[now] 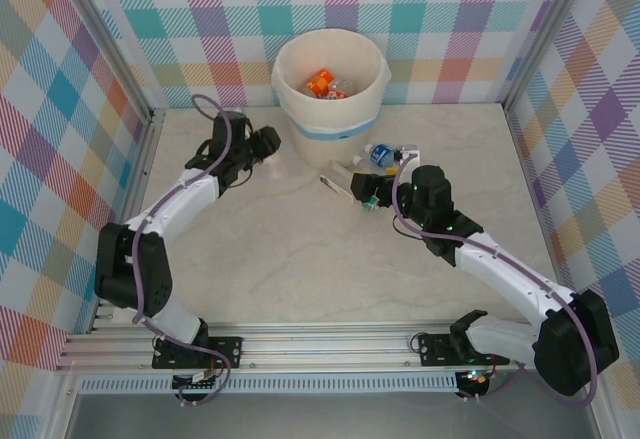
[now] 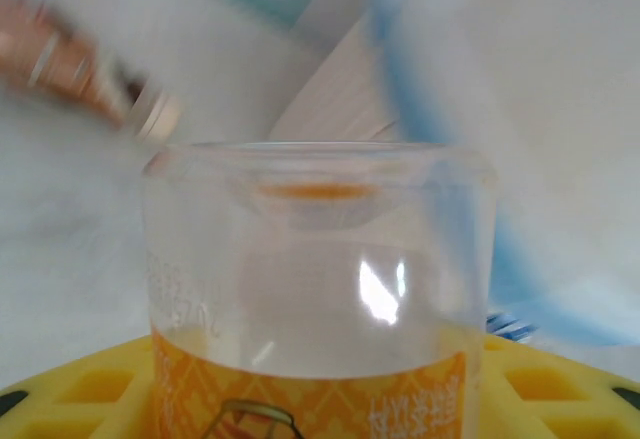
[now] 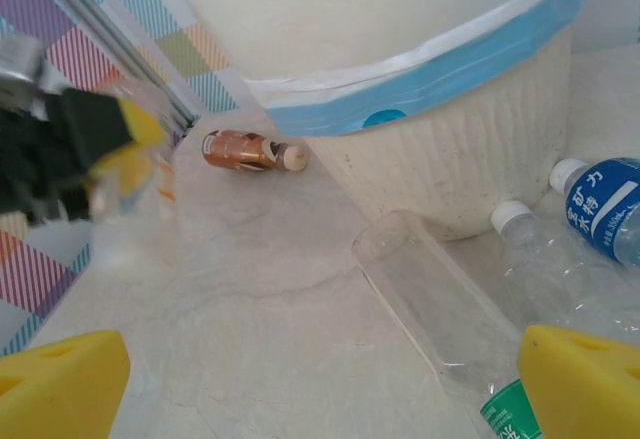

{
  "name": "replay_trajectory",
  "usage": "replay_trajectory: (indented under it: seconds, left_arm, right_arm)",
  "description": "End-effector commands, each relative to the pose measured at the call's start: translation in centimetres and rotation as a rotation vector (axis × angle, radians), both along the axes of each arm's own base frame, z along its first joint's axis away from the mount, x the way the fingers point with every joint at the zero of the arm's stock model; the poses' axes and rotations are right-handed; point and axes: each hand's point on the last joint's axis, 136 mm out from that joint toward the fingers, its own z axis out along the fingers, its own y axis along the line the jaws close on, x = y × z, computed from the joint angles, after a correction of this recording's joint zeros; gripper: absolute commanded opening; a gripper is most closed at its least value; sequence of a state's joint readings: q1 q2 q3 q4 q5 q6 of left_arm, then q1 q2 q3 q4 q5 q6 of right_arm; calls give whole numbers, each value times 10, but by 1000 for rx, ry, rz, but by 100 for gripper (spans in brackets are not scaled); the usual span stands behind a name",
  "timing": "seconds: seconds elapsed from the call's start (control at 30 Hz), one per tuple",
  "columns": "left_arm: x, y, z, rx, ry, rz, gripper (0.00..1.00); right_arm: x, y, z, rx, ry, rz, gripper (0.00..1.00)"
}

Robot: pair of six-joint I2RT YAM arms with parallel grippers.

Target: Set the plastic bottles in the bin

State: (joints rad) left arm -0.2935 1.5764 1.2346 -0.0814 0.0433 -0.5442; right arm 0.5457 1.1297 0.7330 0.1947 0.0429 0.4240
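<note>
Bottle with an orange label sits tight in the left gripper, just beside the bin. Lift it high over the rim first, then let go, so it drops inside. The right gripper is wide open near a green-label bottle.

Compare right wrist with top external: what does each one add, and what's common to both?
Right wrist adds: a brown bottle lying beside the base of the bin, and the open right tool seen from close up. Top external adds: the bin's inside, with orange-labelled bottles already in it, and both arms full length. Shared: the bin, the blue-labelled bottle, the clear bottle lying on the table, and the left tool.
</note>
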Motion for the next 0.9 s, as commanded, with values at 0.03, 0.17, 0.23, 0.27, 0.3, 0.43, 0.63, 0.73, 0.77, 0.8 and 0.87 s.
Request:
replay_trajectory:
  seconds: [0.03,0.17,0.23,0.27,0.3,0.43,0.63,0.73,0.77,0.8,0.87]
  left_arm:
    - [16,-18,115,-56,-379,-55,42]
    - [21,-27,181,-130,-592,-57,42]
    - [25,-28,201,-167,-639,-51,41]
    - [28,-30,208,-179,-658,-50,41]
    - [32,-31,215,-186,-677,-47,41]
    - [52,-37,220,-175,-703,-15,41]
    - [81,-50,207,-81,-686,-5,42]
    - [101,-58,198,-66,-657,1,43]
    - [109,-62,194,-54,-629,0,45]
    - [116,-65,189,-40,-598,2,48]
    - [123,-71,184,-17,-539,-4,57]
  right_arm:
    - [2,-6,20,71,-45,-47,100]
    - [1,-6,19,78,-37,-46,100]
    - [0,-6,20,78,-36,-45,99]
    - [0,-6,20,78,-37,-44,100]
    - [0,-6,21,76,-39,-43,100]
    - [-3,-8,21,56,-41,-41,100]
    - [-7,-16,15,54,-33,-69,100]
    - [-7,-18,14,62,-28,-80,100]
    - [-8,-17,14,64,-25,-78,100]
    - [-8,-17,15,66,-27,-76,100]
    - [-9,-18,15,61,-29,-78,100]
